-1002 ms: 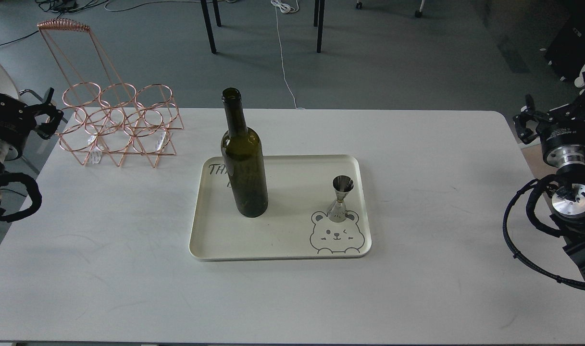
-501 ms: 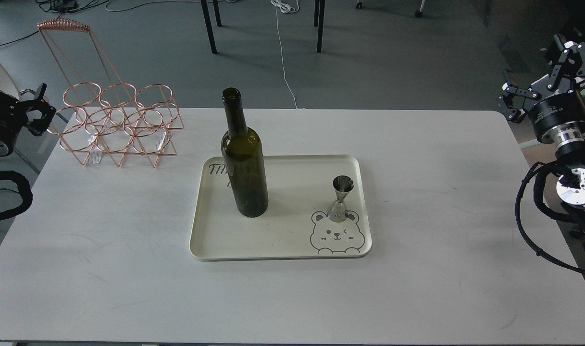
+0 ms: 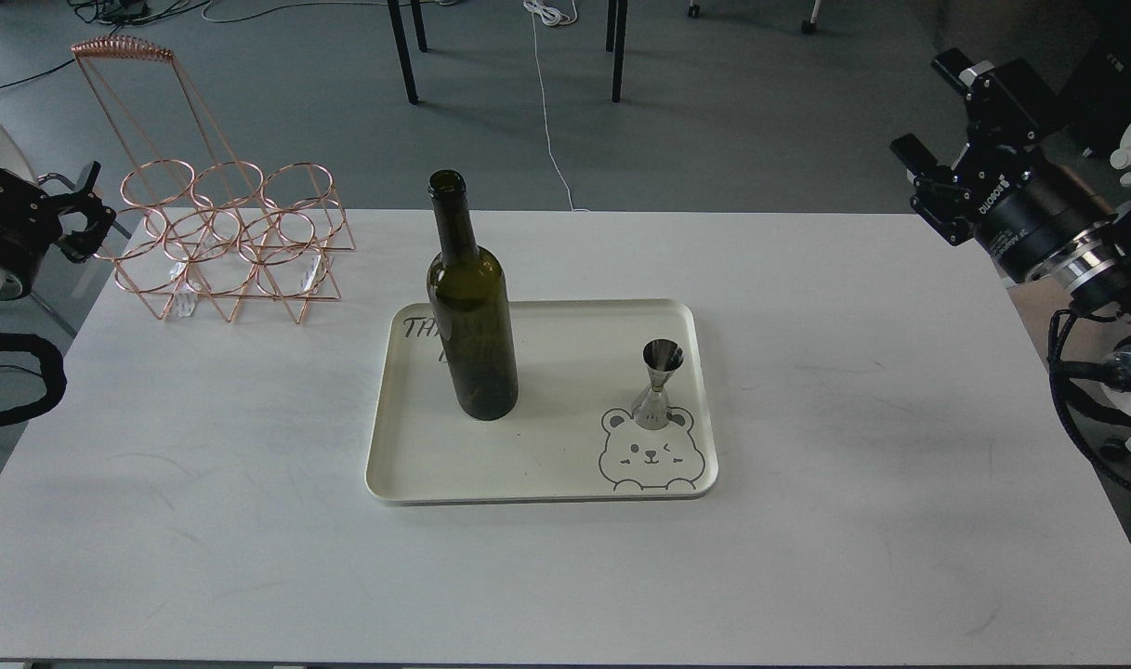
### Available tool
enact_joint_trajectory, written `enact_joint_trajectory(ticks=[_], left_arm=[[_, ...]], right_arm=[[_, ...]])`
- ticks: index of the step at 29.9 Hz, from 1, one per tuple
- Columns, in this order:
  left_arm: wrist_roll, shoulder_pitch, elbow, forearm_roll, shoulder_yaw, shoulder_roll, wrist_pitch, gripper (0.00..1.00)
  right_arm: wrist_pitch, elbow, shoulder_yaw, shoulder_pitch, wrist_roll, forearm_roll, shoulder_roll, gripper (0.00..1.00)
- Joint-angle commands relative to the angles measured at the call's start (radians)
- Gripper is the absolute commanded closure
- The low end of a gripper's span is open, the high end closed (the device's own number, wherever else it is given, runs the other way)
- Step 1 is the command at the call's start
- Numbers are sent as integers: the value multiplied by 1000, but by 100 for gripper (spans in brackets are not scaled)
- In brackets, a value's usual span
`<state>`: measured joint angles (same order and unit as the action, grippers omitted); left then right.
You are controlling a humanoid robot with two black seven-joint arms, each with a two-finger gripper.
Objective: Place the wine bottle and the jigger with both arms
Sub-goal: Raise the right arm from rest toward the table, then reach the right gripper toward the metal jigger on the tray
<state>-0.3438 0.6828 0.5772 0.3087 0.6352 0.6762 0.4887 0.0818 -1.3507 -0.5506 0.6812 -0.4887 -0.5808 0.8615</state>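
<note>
Tray at mid-bench, rack at the far left corner.
The bottle [image 3: 470, 316] stands upright on the tray's [image 3: 528, 483] left half; the jigger [image 3: 658, 386] stands upright on its right half, well apart from the bottle. The wire rack [image 3: 226, 246] sits on the bench [image 3: 853, 483], behind and left of the tray.

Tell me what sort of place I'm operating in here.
Most likely a robotics lab or test room, not a bar: a plain white table on grey floor, loose cables trailing past bare furniture legs, and a staged cream tray holding the wine bottle and jigger.
</note>
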Motion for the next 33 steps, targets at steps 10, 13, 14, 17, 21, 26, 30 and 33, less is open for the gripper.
enact_joint_trajectory(ticks=[10, 13, 14, 17, 21, 26, 30, 33], left_arm=[[-1, 0, 4, 1, 6, -4, 0, 1], [-1, 0, 3, 3, 6, -4, 0, 1], [-1, 0, 3, 3, 6, -6, 0, 1], [-3, 0, 3, 4, 6, -7, 0, 1], [-14, 0, 3, 4, 6, -17, 0, 1], [-21, 1, 3, 4, 6, -15, 0, 1], [-21, 6, 4, 4, 6, -9, 0, 1], [-21, 6, 4, 4, 6, 3, 0, 1]], right_arm=[[-201, -76, 320, 61, 0, -683, 14, 2], [-261, -67, 420, 81, 0, -778, -13, 2], [-279, -62, 445, 83, 0, -806, -18, 2], [-301, -24, 485, 80, 0, -867, -35, 2], [-309, 44, 509, 84, 0, -910, -91, 5], [-378, 188, 552, 92, 0, -1074, -225, 14], [-438, 281, 571, 104, 0, -1099, -292, 18], [-473, 347, 572, 123, 0, -1102, -340, 18]])
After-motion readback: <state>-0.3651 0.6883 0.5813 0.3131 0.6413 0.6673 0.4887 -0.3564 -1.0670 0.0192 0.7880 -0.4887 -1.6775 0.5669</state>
